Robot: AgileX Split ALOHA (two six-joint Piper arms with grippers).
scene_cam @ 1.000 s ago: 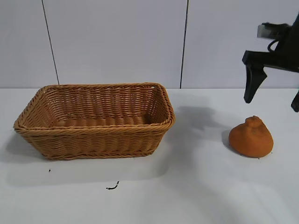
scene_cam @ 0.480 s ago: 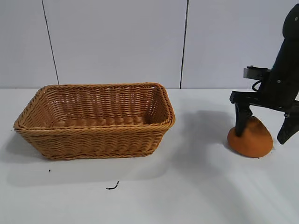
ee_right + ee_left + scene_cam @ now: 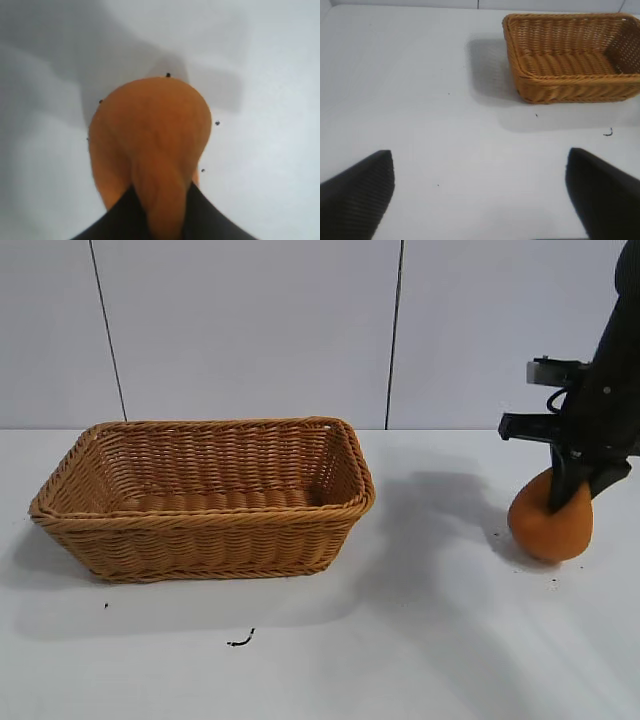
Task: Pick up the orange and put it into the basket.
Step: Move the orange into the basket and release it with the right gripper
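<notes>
The dull-orange lumpy orange is at the right of the table, gripped at its knobby top by my right gripper, which is shut on it. In the right wrist view the orange fills the middle, its neck squeezed between the two black fingers. The tan wicker basket stands at the left of the table, empty; it also shows in the left wrist view. My left gripper is open over bare table, out of the exterior view.
A small dark squiggle lies on the white table in front of the basket. Dark specks lie around the orange. A white panelled wall stands behind the table.
My right gripper came down around the orange and shut on its top. The orange now sits pinched and tilted, shifted slightly rightward.
</notes>
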